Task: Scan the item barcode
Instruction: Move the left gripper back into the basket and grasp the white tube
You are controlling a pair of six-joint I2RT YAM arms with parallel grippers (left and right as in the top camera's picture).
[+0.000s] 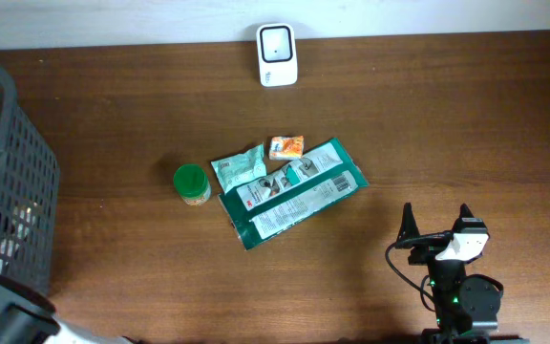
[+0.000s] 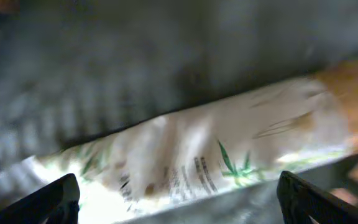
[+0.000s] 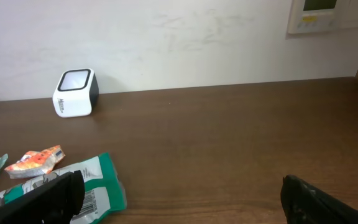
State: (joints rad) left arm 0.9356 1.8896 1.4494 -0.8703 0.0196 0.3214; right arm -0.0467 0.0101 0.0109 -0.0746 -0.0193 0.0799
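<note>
Lying clustered, three packets (image 1: pixel 294 194) (image 1: pixel 238 170) (image 1: pixel 286 146), one jar (image 1: pixel 192 183)

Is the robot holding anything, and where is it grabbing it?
Nothing. Both the left gripper and right gripper have open jaws; the white packet before the left one isn't gripped.

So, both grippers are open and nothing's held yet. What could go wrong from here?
1. The teal packet and orange snack packet crowd the large green pack; a grab by the right gripper could drag neighbours along.
2. The left wrist view is blurred over a white leaf-printed pack, apparently in the basket, so the left gripper might close off-target.
3. The green pack's barcode faces up; it likely needs turning toward the scanner.
</note>
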